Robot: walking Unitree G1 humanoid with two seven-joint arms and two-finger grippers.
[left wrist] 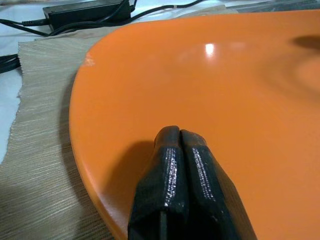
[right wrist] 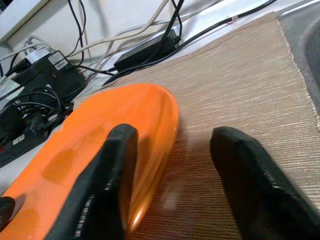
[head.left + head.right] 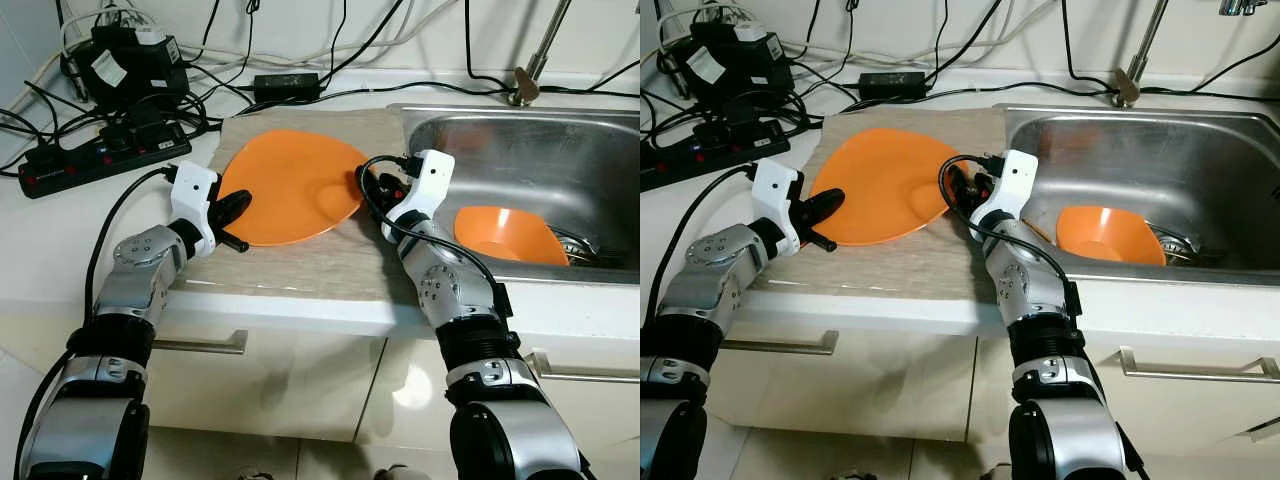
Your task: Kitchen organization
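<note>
An orange plate (image 3: 290, 185) lies on a beige woven mat (image 3: 300, 262) on the counter, left of the sink. My left gripper (image 3: 238, 208) is at the plate's left rim; in the left wrist view its fingers (image 1: 170, 165) are pressed together, shut, resting on top of the plate (image 1: 225, 75). At the plate's right rim is my right gripper (image 2: 172, 132), open. One finger (image 2: 112, 165) is over the plate (image 2: 75, 145), the other over the mat (image 2: 240, 85), with the rim between them. An orange bowl (image 3: 505, 235) sits in the steel sink (image 3: 560, 150).
Power strips (image 3: 90, 165), a black adapter (image 3: 287, 83) and many cables crowd the counter behind and left of the mat. A faucet base (image 3: 525, 85) stands behind the sink. Drawer handles (image 3: 200, 343) run below the counter edge.
</note>
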